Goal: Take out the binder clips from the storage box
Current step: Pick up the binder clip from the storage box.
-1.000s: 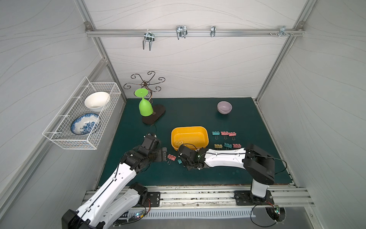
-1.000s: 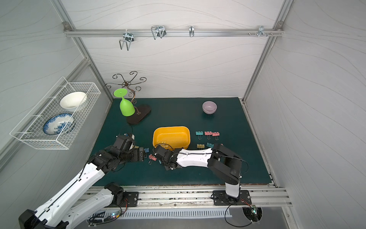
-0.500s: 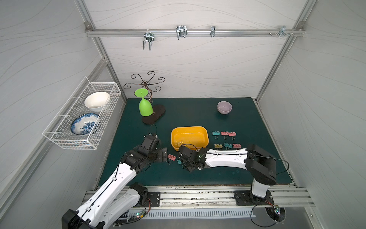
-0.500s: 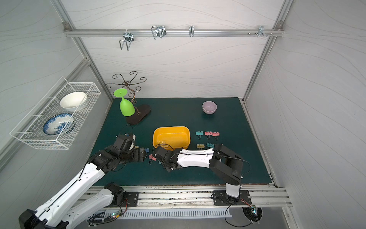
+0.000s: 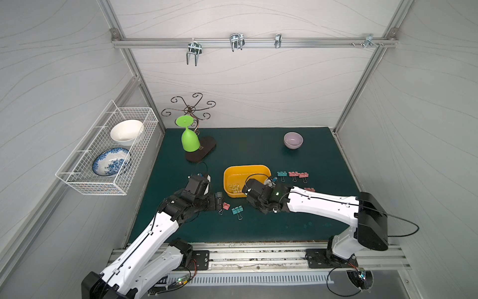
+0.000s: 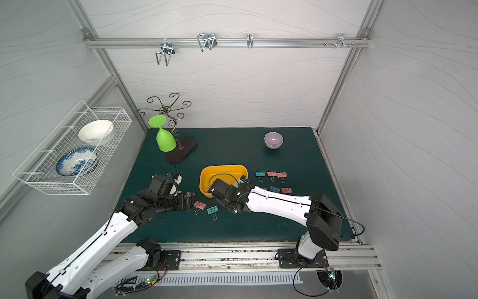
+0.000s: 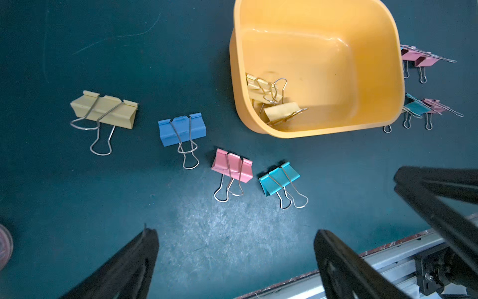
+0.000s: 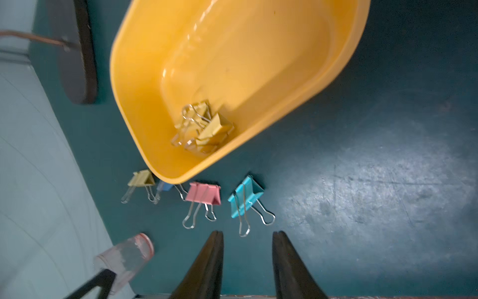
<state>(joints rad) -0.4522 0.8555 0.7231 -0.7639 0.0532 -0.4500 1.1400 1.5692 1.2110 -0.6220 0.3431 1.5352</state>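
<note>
The left claw (image 7: 235,231) is wide open, the right claw (image 8: 247,233) is open a little, both hold nothing, a pink clip (image 7: 232,165) and a teal clip (image 7: 279,178) lie on the table (image 7: 77,194) between them, and two yellow binder clips (image 7: 282,110) sit farther back in the storage box (image 7: 323,64).

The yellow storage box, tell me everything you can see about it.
The storage box is a shallow yellow-orange tray of glossy plastic, rectangular with rounded corners, open on top. It sits flat on the dark green mat. It is almost empty: at least two yellow binder clips lie tangled in one corner. Other clips lie on the mat on two sides of it; whether any touches it I cannot tell.
</note>
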